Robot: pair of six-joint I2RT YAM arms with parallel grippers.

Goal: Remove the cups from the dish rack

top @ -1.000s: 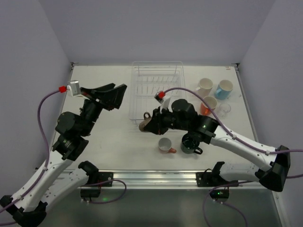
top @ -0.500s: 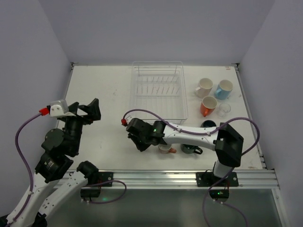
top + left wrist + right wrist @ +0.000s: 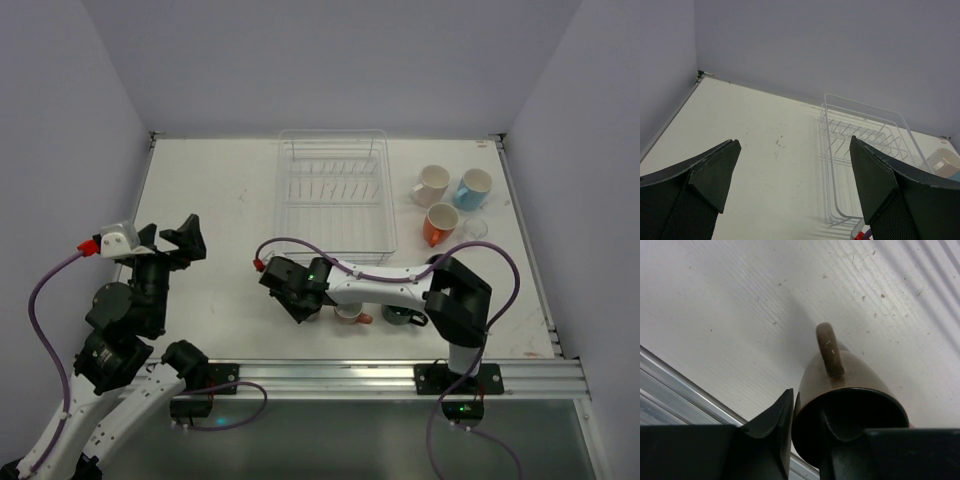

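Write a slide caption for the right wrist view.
Right end effector straddles rim of brown cup over the table.

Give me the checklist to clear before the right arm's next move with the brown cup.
1. Right claw on the brown cup: one finger inside the rim, one outside. Ok.
2. Grip firm: cannot tell.
3. Cup base seated on the table: cannot tell, the base is hidden.
4. Room beside it: the salmon pink cup looks close to the claw from above. Not ok.
5. Left claw open, empty, off to the side: ok.
6. Dish rack free of cups: ok.
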